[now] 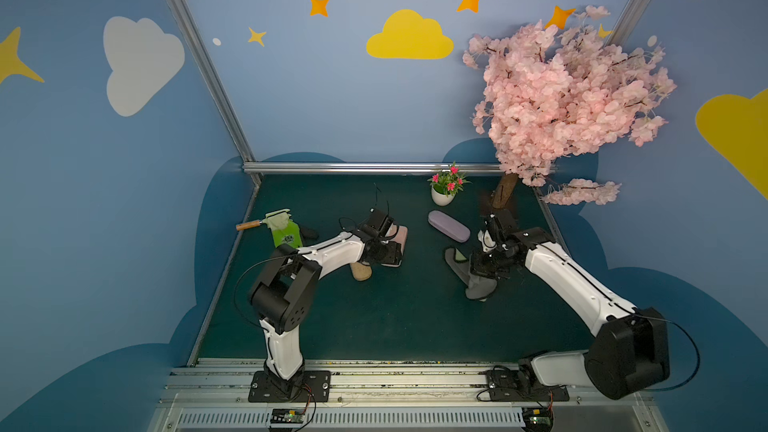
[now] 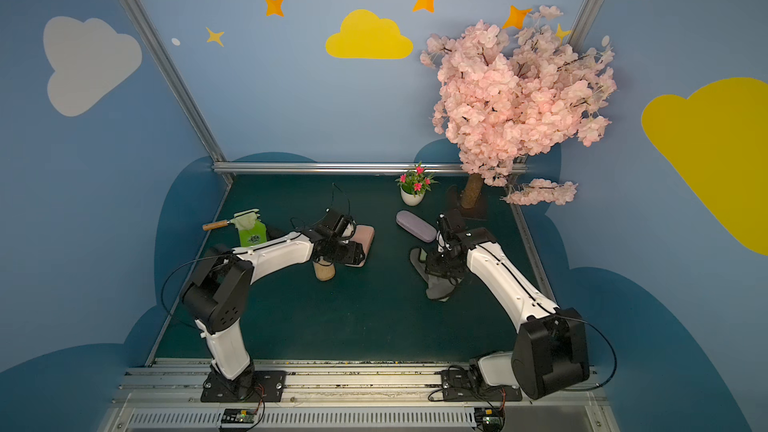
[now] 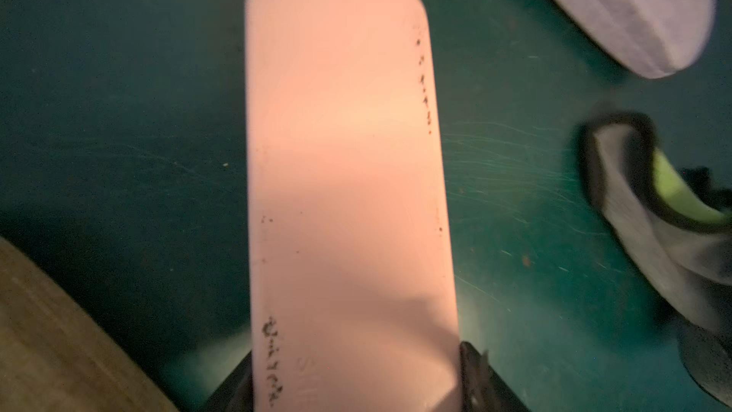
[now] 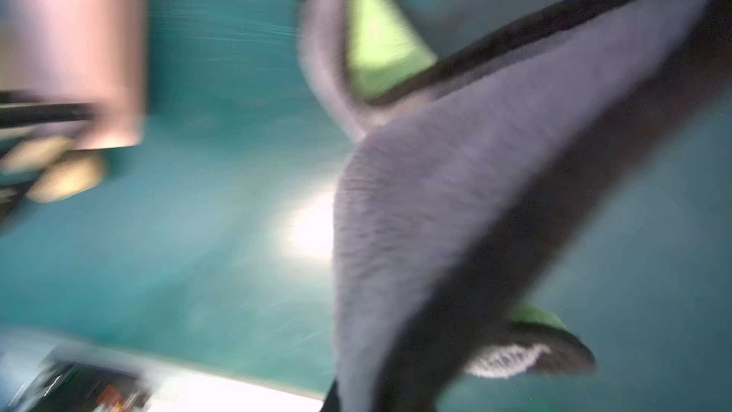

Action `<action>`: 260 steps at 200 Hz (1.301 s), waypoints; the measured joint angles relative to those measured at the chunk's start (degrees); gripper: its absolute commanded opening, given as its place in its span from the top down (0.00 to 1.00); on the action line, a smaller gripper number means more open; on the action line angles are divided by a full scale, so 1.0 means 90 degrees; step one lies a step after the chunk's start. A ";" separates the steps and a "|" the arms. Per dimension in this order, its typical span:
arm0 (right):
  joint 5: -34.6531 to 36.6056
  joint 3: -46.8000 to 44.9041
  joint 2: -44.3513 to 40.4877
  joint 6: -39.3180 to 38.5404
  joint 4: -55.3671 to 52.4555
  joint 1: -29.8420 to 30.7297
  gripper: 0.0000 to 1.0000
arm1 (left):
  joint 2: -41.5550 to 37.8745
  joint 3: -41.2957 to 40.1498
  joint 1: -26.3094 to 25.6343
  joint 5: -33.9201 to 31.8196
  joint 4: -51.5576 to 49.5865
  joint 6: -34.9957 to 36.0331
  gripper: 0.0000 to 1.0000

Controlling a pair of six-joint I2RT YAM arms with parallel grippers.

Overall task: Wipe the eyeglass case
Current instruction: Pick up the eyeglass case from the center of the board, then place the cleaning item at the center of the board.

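- At the left edge of the table [image 1: 395, 317] lies a wooden-handled tool [image 1: 249, 225], its pale head against the top of a flat green item [image 1: 286, 236]. What the item is, or whether it holds anything, cannot be told.
- A cork-coloured cylinder [image 1: 360, 273] lies just beside the left arm, near the pink eyeglass case [image 3: 340, 152].
- The pink eyeglass case is closed and lies left of the table's middle. Dark specks run along both of its long edges, and its contents are hidden.
- The left claw [image 3: 352, 374] is narrowed onto one end of the pink eyeglass case, with a jaw against each long side.
- A white pot [image 1: 441, 198] at the back holds a small green plant with pink flowers [image 1: 451, 180].
- A purple eyeglass case [image 1: 449, 226] lies closed in front of the pot, apart from both claws.
- The right claw [image 1: 484, 270] is clamped tight on a grey cloth [image 4: 435, 192] with green patches. Part of the cloth hangs from the claw and part trails on the table.
- A pink blossom tree [image 1: 569, 105] stands in the back right corner.
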 measured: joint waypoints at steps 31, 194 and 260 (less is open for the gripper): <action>-0.0733 -0.0041 -0.0486 0.0058 0.0670 0.0012 0.99 | -0.0571 -0.0612 -0.0012 0.0435 0.0767 0.0318 0.60; 0.0163 0.0049 0.0971 -0.0141 -0.0427 0.0214 0.15 | -0.0607 -0.0809 -0.0537 0.0976 0.0971 0.1474 0.64; 0.1384 0.1304 0.2812 0.0073 -0.0389 0.1209 0.11 | -0.2030 -0.2147 -0.0245 0.0194 0.1105 0.0845 0.64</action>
